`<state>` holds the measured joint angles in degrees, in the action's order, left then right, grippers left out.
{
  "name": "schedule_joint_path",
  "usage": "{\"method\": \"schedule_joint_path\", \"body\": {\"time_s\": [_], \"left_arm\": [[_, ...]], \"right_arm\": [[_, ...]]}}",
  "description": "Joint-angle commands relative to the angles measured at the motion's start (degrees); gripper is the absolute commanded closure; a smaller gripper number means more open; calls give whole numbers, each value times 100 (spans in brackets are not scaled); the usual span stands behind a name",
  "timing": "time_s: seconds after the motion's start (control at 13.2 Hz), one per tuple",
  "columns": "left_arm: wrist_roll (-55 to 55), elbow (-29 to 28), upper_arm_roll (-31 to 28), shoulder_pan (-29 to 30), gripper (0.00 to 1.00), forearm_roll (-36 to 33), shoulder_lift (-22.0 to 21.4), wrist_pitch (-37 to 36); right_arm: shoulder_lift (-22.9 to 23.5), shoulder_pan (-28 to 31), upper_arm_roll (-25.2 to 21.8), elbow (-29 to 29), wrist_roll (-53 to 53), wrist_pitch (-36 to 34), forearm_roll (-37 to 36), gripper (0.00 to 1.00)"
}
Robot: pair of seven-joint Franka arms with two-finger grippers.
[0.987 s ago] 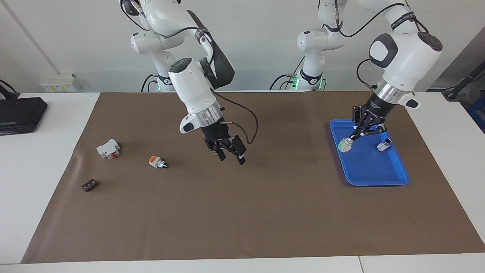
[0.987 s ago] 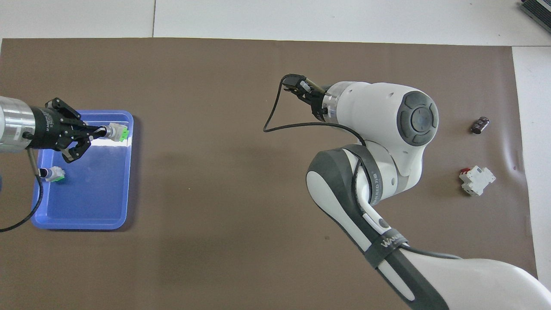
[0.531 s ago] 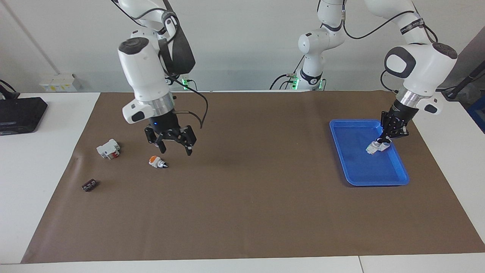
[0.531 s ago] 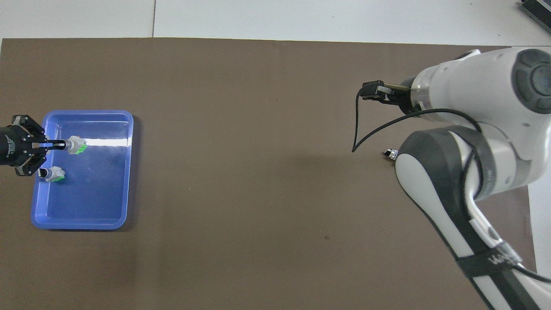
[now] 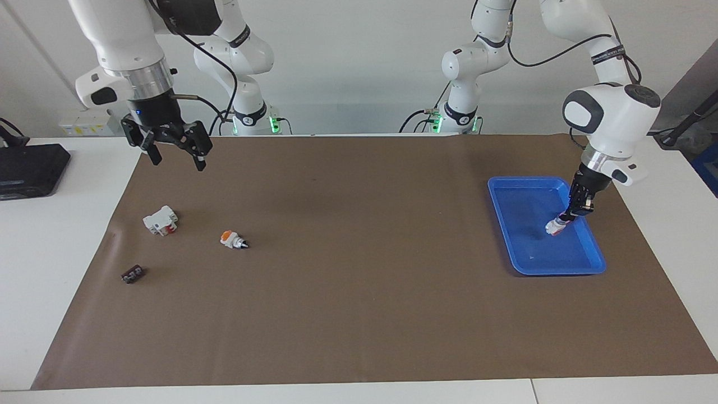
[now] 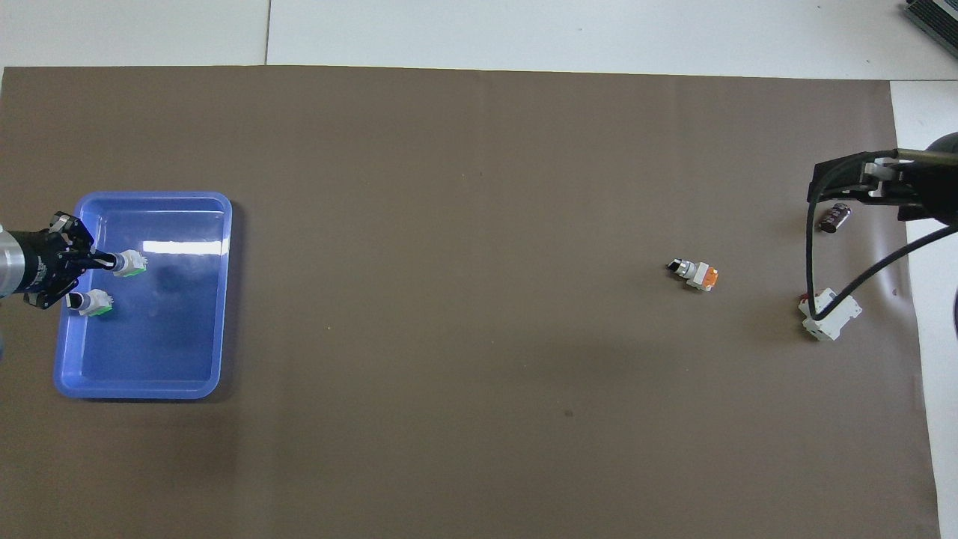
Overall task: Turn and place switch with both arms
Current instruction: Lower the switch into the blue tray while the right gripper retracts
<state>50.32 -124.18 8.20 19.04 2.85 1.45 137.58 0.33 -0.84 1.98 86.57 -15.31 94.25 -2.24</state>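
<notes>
The switch (image 6: 132, 263), white with a green end, is in my left gripper (image 6: 111, 260), which is shut on its knob end. It is held over the blue tray (image 6: 150, 389), well above the floor. In the facing view the left gripper (image 5: 564, 217) reaches down over the tray (image 5: 538, 269) and the switch (image 5: 554, 226) shows at its tips. A second green-ended switch (image 6: 93, 302) lies in the tray below it, nearer to the robots. My right gripper (image 5: 176, 161) is open and empty, raised over the mat's corner at the right arm's end (image 6: 823, 183).
An orange-ended switch (image 5: 233, 239) lies on the brown mat toward the right arm's end. A white block with red (image 5: 161, 220) and a small dark part (image 5: 132, 274) lie closer to that end. A black device (image 5: 28, 168) sits on the white table.
My right arm swung from the mat's middle to its own end and rose, still open. My left gripper carried the switch from the tray's rim down toward the second switch.
</notes>
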Motion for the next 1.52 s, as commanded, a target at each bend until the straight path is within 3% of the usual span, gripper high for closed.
{"method": "schedule_joint_path", "body": {"time_s": [0.0, 0.08, 0.23, 0.3, 0.38, 0.53, 0.68, 0.91, 1.44], "left_arm": [[-311, -124, 50, 65, 100, -188, 30, 137], [-425, -150, 41, 73, 100, -188, 118, 137], [-461, -151, 50, 74, 100, -188, 259, 111], [-470, -151, 50, 74, 100, -188, 303, 85], [-540, -142, 41, 74, 100, -197, 329, 50], [-794, -116, 41, 74, 100, -197, 329, -108], [-962, -54, 41, 74, 100, -371, 329, -266], [-1120, 173, 41, 47, 100, -434, 356, -670], [-1288, 315, 50, -23, 100, -601, 426, -838]], "right_arm": [[99, 6, -56, -325, 98, -502, -49, 0], [56, -99, -423, -229, 203, -460, 47, 0], [20, -940, -1362, 52, 669, -302, 250, 0], [-49, -936, -1437, 201, 731, -284, 250, 0], [-181, -605, -1368, 411, 827, -275, 294, 0], [-191, -242, -797, 413, 819, -275, 268, 0], [-226, -285, -796, 474, 714, -345, 259, 0], [-682, -294, -761, 1194, 740, -206, 215, 0], [-411, -268, -761, 608, 801, -301, 189, 0]]}}
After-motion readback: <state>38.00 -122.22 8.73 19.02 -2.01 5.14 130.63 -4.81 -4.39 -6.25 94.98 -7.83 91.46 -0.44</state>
